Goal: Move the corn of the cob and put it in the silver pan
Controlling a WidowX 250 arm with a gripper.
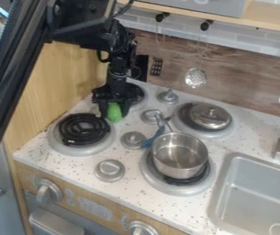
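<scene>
Corn [114,111] looks light, stiff, maybe slippery; I'd grip mid-body, tool [114,110] clamped on it, parted to its width.

green corn [114,112], upright silver pan [179,156]

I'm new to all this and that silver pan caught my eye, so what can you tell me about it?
The silver pan is round and deep, with steep sides, and looks like shiny metal. It stands upright on the front burner nearest the sink, uncovered, its visible inside bare. A slim handle points away toward the back knobs. Something blue lies beside the handle; I can't tell whether they touch.
</scene>
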